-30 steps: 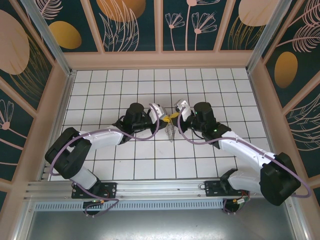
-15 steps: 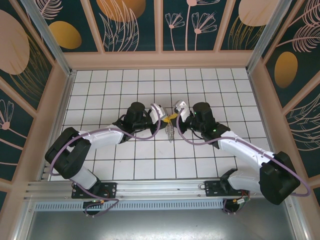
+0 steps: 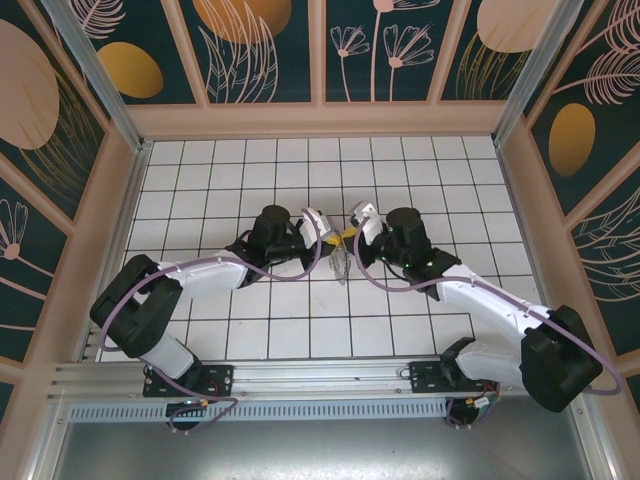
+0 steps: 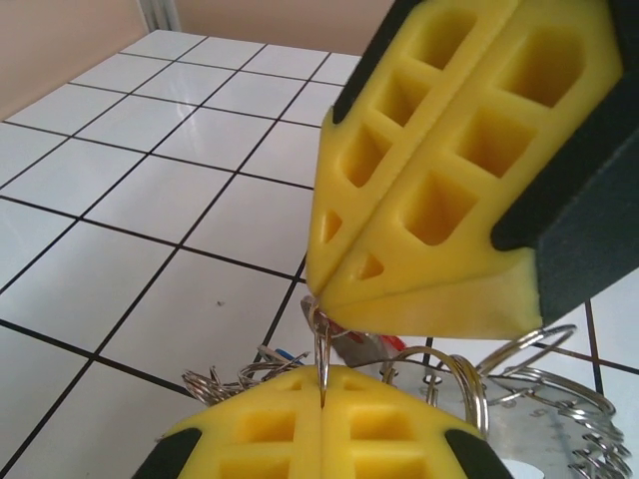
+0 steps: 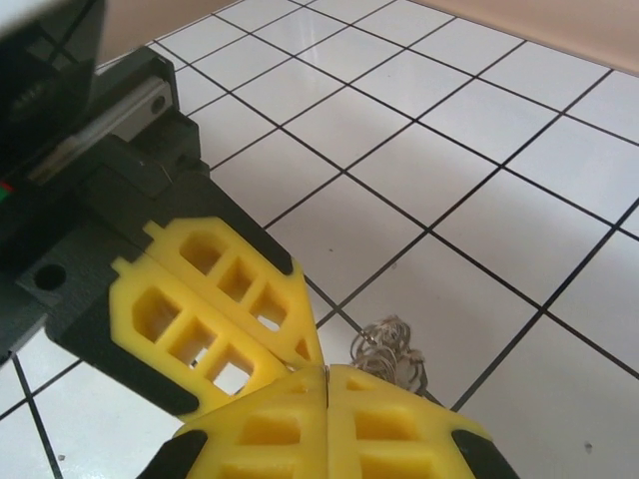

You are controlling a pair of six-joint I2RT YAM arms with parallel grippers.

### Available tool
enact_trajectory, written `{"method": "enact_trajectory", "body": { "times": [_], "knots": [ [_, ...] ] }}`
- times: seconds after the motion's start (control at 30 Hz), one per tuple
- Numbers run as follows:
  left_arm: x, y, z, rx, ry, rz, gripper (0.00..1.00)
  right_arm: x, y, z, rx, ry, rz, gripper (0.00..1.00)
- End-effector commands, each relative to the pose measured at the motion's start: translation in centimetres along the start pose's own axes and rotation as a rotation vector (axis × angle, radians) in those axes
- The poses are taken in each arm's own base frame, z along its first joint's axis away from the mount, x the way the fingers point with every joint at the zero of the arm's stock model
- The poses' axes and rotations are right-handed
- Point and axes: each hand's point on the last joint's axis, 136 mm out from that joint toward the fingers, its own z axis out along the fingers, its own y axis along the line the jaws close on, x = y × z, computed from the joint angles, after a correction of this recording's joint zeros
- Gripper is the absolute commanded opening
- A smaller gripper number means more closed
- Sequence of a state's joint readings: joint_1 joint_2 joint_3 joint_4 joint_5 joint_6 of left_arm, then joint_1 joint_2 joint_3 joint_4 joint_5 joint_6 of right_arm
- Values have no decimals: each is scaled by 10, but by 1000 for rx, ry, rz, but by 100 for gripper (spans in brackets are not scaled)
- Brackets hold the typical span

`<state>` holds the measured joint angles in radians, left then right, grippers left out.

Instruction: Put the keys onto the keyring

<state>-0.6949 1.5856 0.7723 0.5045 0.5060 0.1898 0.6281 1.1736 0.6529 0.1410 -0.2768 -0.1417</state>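
Pinching the keyring [image 3: 342,262] between them, left pincer [image 4: 321,407] and right pincer [image 4: 332,282], both clamped shut.

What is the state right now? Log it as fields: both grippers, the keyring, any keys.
left gripper: shut, a wire loop pinched in its seam
right gripper: shut, tip meeting the same loop; whether it grips it is unclear
keyring: bunch of silvery loops right beside the two tips; contact with the tiled floor unclear
keys: a red tag glimpsed among the loops; blades not discernible
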Motion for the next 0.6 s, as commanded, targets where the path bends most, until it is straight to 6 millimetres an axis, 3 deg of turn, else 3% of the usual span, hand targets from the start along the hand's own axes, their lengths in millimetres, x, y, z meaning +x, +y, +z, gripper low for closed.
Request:
{"method": "enact_trajectory", "body": {
  "times": [0.0, 0.17, 0.27, 0.57],
  "knots": [
    [-14, 0, -6, -12, -56, 9, 0, -9, -14, -4, 67, -48, 28, 0],
    [-14, -1, -6, -8, -54, 8, 0, -30, 3, -4, -28, -109, 12, 0],
    [-14, 0, -7, -13, -51, 12, 7, -38, 11, -6, -67, -133, -9, 0],
    [-16, 1, -6, -15, -47, 10, 18, -45, 21, -9, -109, -137, -54, 0]
  ]
}}
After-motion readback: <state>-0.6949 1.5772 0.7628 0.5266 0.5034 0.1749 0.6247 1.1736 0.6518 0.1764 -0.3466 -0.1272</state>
